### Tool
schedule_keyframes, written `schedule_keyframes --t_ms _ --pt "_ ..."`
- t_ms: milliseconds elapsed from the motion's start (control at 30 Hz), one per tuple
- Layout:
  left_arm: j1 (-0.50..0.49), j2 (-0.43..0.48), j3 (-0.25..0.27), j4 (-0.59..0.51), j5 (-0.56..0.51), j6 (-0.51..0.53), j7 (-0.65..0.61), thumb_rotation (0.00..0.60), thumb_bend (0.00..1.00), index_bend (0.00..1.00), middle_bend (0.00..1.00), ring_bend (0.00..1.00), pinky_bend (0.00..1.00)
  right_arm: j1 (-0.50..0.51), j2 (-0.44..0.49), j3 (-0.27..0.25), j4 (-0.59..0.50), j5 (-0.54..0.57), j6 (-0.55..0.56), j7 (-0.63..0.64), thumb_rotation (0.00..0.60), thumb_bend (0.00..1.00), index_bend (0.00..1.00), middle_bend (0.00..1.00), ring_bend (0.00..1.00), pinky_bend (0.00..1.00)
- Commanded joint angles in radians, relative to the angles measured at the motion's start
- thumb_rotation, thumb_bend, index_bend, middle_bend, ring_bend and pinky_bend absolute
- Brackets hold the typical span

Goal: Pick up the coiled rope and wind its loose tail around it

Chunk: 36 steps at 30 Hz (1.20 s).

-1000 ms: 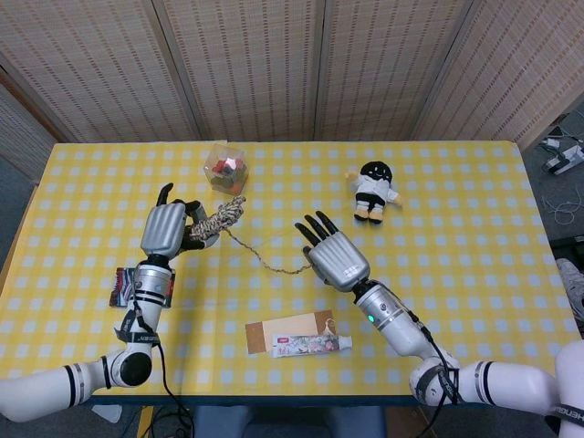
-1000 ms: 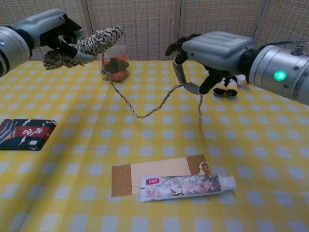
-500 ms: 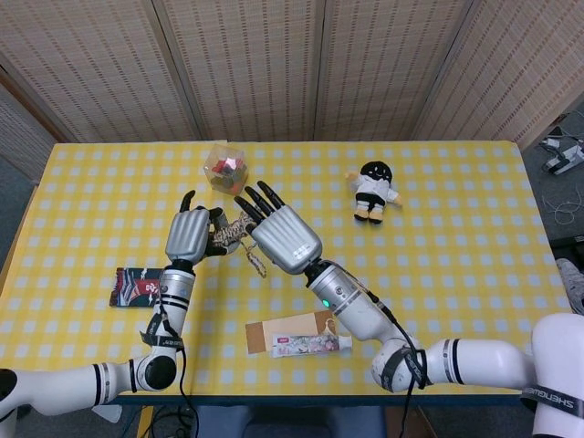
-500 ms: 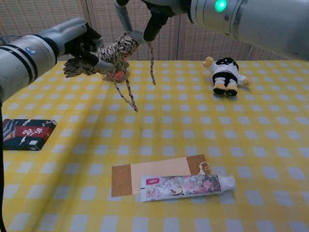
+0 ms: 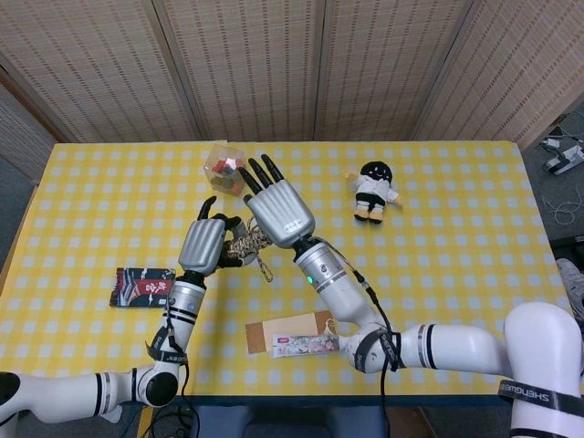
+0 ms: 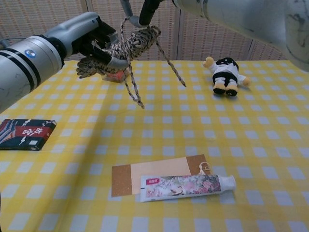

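— As the head view is entered first, what is listed under the task's item?

— One mottled tan-and-brown braided rope coil [image 5: 245, 245], recorded aloft above the yellow-and-white checked tablecloth [image 5: 456, 237], just beside the silver-backed left hand [image 5: 204, 246], whose dark fingers are seen curled about one end of the bundle. The silver-backed right hand [image 5: 278, 212] is logged directly above the coil with its fingers fanned out; what is pinched beneath it cannot be told from this view. Also listed: a clear plastic box of small coloured pieces [image 5: 224, 165], a black-and-white plush doll [image 5: 373, 190], a dark printed packet [image 5: 141, 285], a brown card with a floral tube [image 5: 297, 334].

— And under the chest view?

— The coil [image 6: 123, 48] is shown held at a slant, clasped at its left end by the left hand [image 6: 91, 41]. A loop of the loose speckled tail [image 6: 171, 67] is seen pinched between dark fingertips [image 6: 145, 14] of the right hand at the top edge; two strands are left dangling, clear of the cloth.

— How is the item judged to handle?

— It is judged light, soft and limp, with a rough braid unlikely to slip. The bundle is best clasped across its middle so the turns are not shed; the tail is best taken close to the coil, so little slack is left to sag or snag.
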Motion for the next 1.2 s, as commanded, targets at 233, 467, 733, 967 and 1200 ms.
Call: schedule_keyframes --t_ms 233,467,733,967,1200 --pt "0.030 0.001 0.019 -0.010 0.116 0.001 -0.142 0.549 0.20 0.73 0.61 0.42 0.00 0.016 -0.013 -0.017 0.075 0.044 0.004 0.053 0.600 0.40 0.55 0.11 0.00 0.00" --pt "0.056 0.019 0.020 -0.011 0.183 0.015 -0.231 0.554 0.20 0.74 0.61 0.42 0.00 -0.004 -0.010 -0.035 0.131 0.053 -0.006 0.132 0.600 0.40 0.55 0.11 0.00 0.00" --pt "0.079 0.042 0.007 -0.023 0.206 0.025 -0.288 0.569 0.20 0.74 0.61 0.42 0.00 -0.049 -0.015 -0.078 0.188 0.020 -0.029 0.246 0.600 0.40 0.55 0.11 0.00 0.00" --pt "0.091 0.073 -0.018 -0.053 0.192 0.013 -0.328 0.571 0.20 0.74 0.61 0.42 0.00 -0.077 -0.030 -0.120 0.244 -0.017 -0.060 0.316 0.600 0.40 0.55 0.11 0.00 0.00" --pt "0.101 0.098 -0.044 -0.088 0.174 0.007 -0.365 0.571 0.20 0.74 0.61 0.42 0.00 -0.099 -0.056 -0.153 0.293 -0.051 -0.088 0.370 0.600 0.40 0.55 0.12 0.00 0.00"
